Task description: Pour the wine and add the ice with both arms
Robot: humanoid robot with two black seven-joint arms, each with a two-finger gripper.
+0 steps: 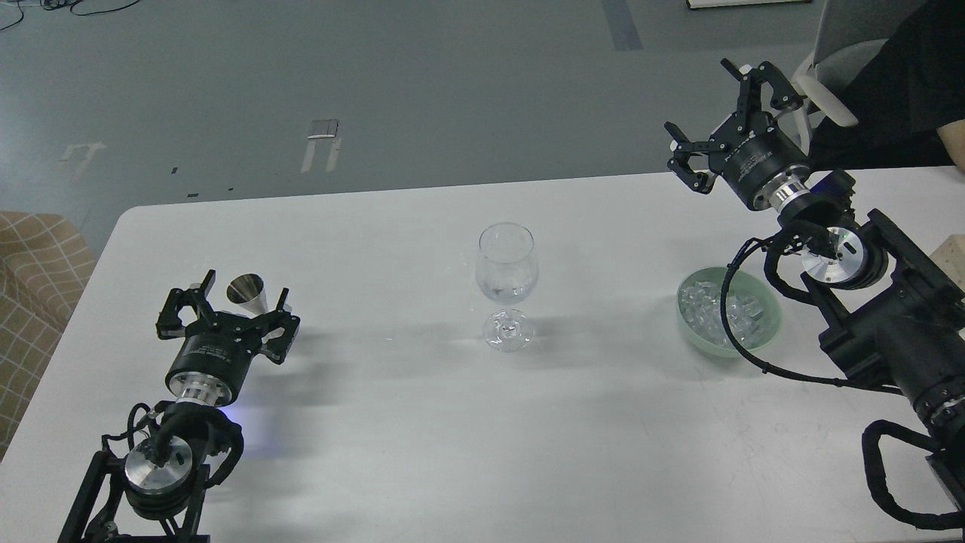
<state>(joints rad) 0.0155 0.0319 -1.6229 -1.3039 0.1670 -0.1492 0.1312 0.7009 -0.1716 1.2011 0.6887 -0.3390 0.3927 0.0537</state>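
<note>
A clear wine glass (507, 283) stands upright at the table's middle with nothing in its bowl. A small steel jigger cup (249, 295) stands at the left. My left gripper (223, 308) is open and empty, just in front of the jigger, fingers spread to either side of it. A pale green bowl (770, 324) at the right holds a heap of clear ice cubes (705, 311). My right gripper (727, 124) is open and empty, raised above the table's far right edge, well behind the bowl.
The white table (422, 422) spans the view. A black cable (735, 332) of my right arm loops across the bowl. A person in black (897, 98) sits on a chair at the far right. A checked cushion (30, 279) lies off the left edge.
</note>
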